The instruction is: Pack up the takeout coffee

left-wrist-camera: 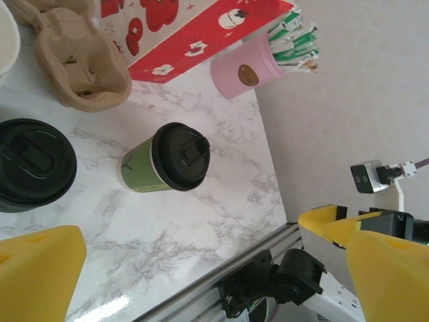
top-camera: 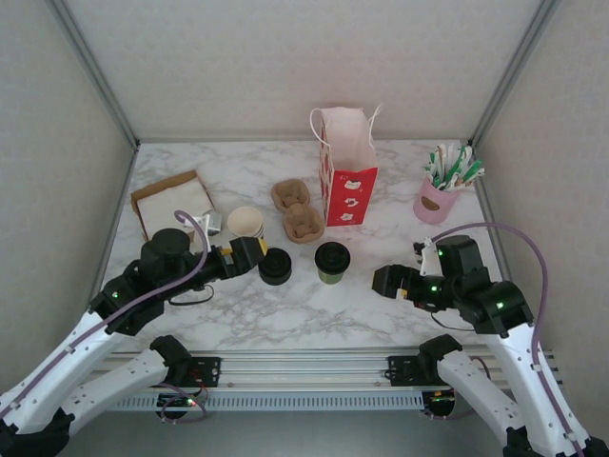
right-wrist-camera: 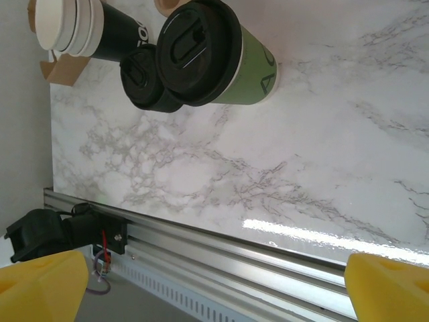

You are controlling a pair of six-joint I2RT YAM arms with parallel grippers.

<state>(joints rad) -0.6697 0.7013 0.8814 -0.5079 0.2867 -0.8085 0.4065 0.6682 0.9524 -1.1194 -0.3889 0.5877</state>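
Tabletop (top-camera: 285,314) of white marble carries the takeout coffee (top-camera: 332,262), which stands upright with its black lid on, in front of the red paper bag (top-camera: 344,181) and between the two hands, touching neither. The left hand (top-camera: 249,255) is held high near a black lidded cup, yellow fingers spread wide and holding nothing. The right hand (top-camera: 385,281) lies to the right of the cup, apart from it, and is likewise spread wide and empty. A cardboard cup carrier (top-camera: 297,211) rests left of the bag.
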